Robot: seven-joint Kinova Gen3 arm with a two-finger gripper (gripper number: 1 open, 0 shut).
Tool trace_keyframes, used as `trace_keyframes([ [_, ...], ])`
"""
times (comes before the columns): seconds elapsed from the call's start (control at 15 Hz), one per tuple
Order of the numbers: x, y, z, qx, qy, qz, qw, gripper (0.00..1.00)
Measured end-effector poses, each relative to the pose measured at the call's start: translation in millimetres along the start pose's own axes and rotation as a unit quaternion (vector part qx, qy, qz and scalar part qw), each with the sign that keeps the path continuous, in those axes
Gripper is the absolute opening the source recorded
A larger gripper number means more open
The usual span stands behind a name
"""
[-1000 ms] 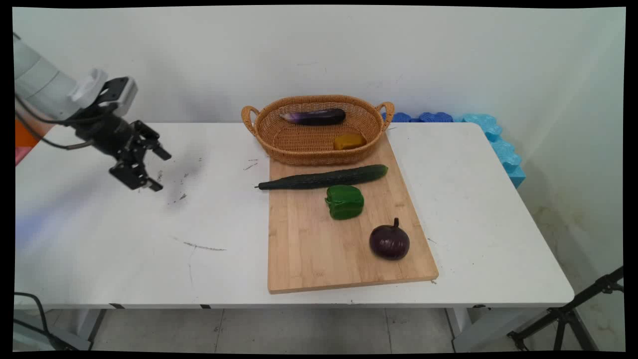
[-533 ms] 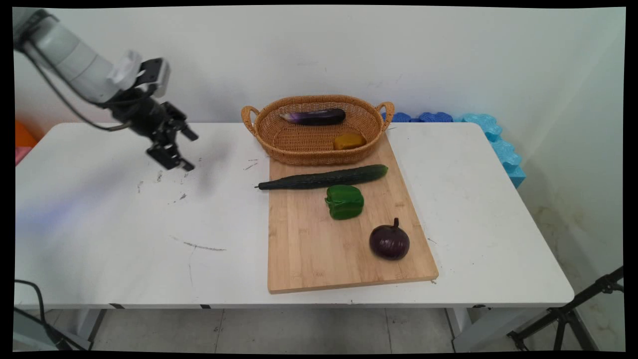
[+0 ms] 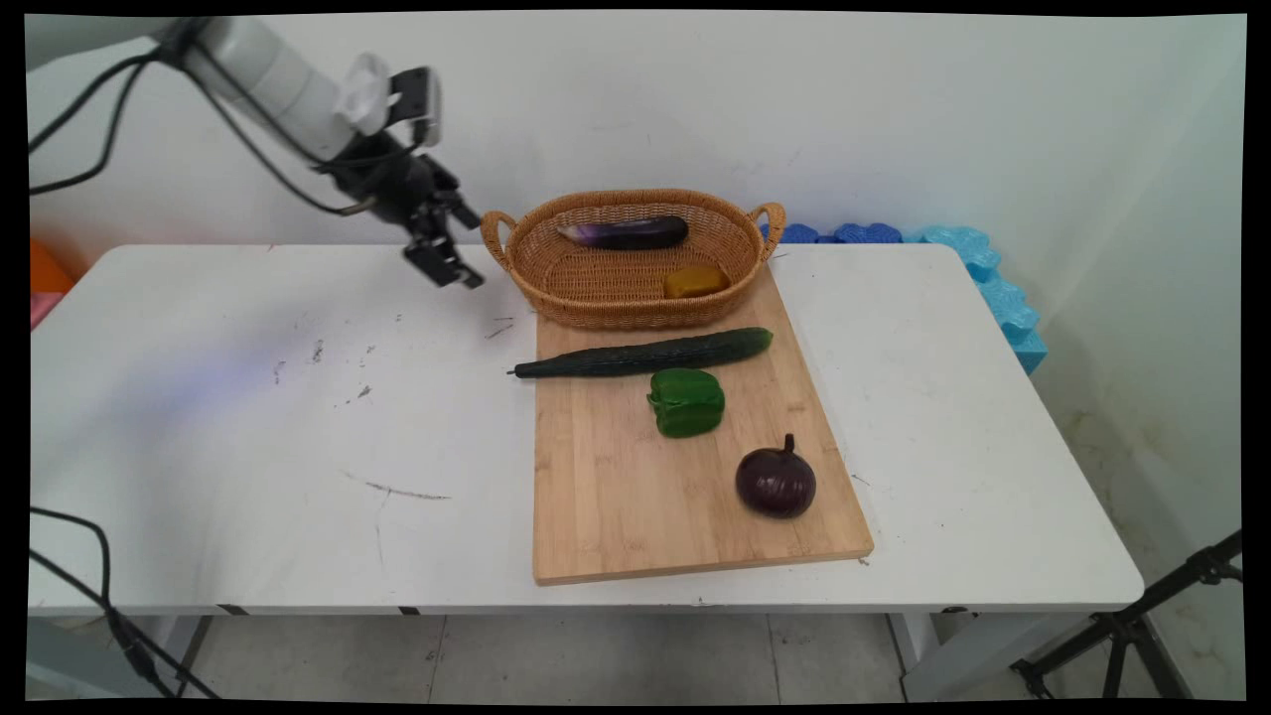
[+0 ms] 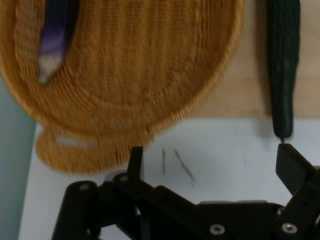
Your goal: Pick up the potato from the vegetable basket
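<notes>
From the main view, my end effector hangs in the air just beside the left handle of the basket, fingers spread wide with nothing between them. The basket sits at the far end of the board and holds an eggplant and a yellow piece; on the board lie the cucumber, a green pepper and a round purple vegetable. Being this close to the handle, I judge the chief risk is clipping the wicker and shoving the basket along the surface. From the hand view, my two fingers stand far apart over bare white surface, empty, with the basket rim directly ahead, the eggplant inside at upper left and the cucumber's thin tip near my right finger. Any drop from here could catch the rim or nudge that tip, I reckon.
</notes>
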Motion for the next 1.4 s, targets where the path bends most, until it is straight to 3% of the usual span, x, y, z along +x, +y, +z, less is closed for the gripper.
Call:
trace_keyframes([
  [0.73, 112.4, -14.9, 83.9, 0.008, 0.056, -0.038, 0.9977, 1.0],
  [1.4, 156.1, -24.2, 155.3, -0.002, 0.057, -0.08, 0.9951, 1.0],
])
